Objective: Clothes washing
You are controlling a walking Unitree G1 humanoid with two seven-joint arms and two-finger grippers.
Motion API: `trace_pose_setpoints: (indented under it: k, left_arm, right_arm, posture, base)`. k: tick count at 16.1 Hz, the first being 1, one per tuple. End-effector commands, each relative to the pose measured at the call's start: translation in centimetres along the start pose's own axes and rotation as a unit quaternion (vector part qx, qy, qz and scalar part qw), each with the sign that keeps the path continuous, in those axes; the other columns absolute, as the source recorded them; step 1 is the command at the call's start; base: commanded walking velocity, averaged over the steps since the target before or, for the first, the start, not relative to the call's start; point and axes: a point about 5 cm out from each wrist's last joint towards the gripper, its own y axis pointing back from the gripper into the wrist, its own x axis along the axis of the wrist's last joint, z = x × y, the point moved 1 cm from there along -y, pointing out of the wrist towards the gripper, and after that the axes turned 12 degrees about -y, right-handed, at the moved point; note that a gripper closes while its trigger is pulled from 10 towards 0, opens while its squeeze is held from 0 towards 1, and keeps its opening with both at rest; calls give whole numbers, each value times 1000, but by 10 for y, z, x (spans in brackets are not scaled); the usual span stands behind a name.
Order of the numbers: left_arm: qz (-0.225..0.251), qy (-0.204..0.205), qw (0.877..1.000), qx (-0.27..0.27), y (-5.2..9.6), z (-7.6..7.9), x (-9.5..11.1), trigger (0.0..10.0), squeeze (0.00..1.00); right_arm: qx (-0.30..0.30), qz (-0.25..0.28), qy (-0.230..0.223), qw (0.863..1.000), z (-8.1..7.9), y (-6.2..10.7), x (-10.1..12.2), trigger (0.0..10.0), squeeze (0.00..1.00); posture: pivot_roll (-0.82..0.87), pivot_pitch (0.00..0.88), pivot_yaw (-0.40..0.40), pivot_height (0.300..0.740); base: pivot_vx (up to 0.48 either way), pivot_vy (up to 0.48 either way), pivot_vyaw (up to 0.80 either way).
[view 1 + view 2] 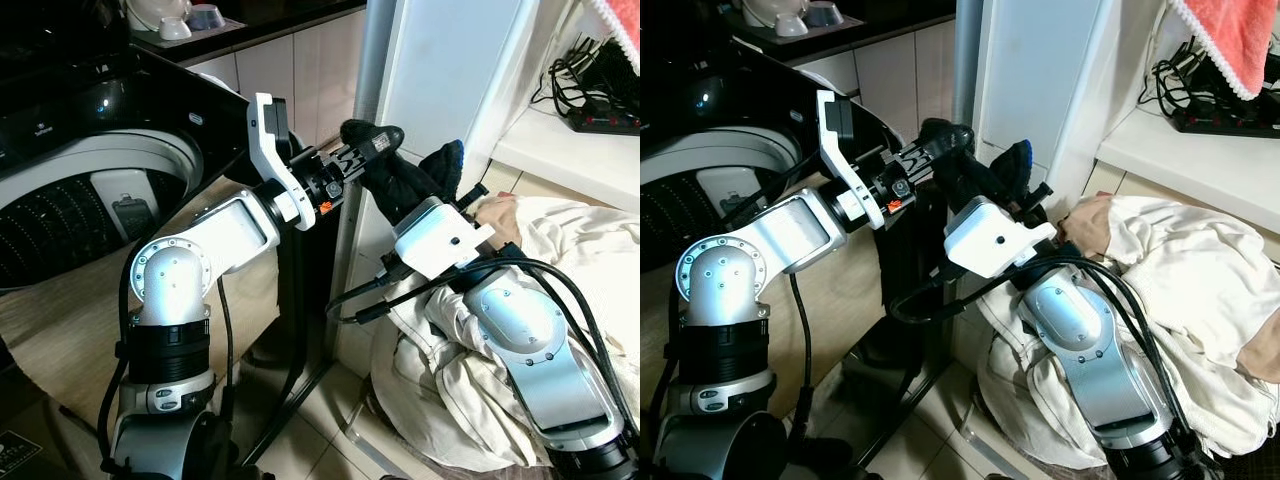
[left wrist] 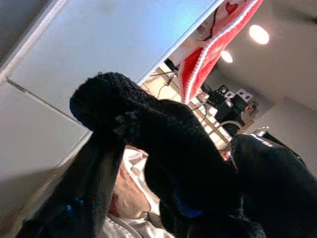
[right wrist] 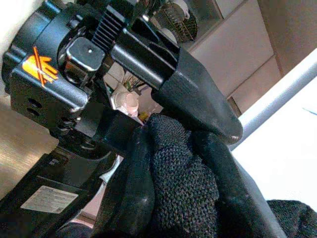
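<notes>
Both grippers met on the black knit garment (image 1: 405, 180), held mid-air just right of the washing machine (image 1: 90, 200). Only the right gripper pinched it, the left gripper (image 1: 372, 148) open around it; the left should close and the right release before swinging toward the drum.

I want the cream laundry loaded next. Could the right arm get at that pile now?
Probably not yet: the right gripper clamps the black knit garment. The cream laundry pile lies partly under that arm.
</notes>
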Motion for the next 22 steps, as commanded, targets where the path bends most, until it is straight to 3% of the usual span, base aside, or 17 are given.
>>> trace_pose_setpoints:
  k: [1,17,18,19,20,22]
  left_arm:
    - [-6,0,1000,-5,0,3,0,0,0]
    - [-15,3,1000,-12,3,2,0,0,0]
    - [-15,3,1000,-10,3,2,0,0,0]
    - [-15,3,1000,-10,3,2,1,0,0]
    - [-13,5,1000,-4,3,0,2,0,0]
    - [7,-11,999,32,6,-10,13,0,0]
  right_arm:
    - [-1,6,7,1000,2,0,1,0,0]
    - [-2,8,14,1000,2,-2,1,0,0]
    - [0,8,11,1000,2,-2,1,353,0]
    - [-1,9,10,1000,2,-2,1,1569,184]
    - [-3,12,-9,1000,2,-2,1,10000,1000]
    - [-3,11,-45,999,2,-3,2,10000,1000]
  posture:
    - [-97,0,-8,740]
    - [-95,0,-7,740]
    - [-92,0,-8,740]
    - [-92,0,-8,740]
    - [-92,0,-7,740]
    - [-91,0,-9,740]
  base:
    - [0,0,0]
    - [0,0,0]
    - [0,0,0]
    - [0,0,0]
    - [0,0,0]
    - [0,0,0]
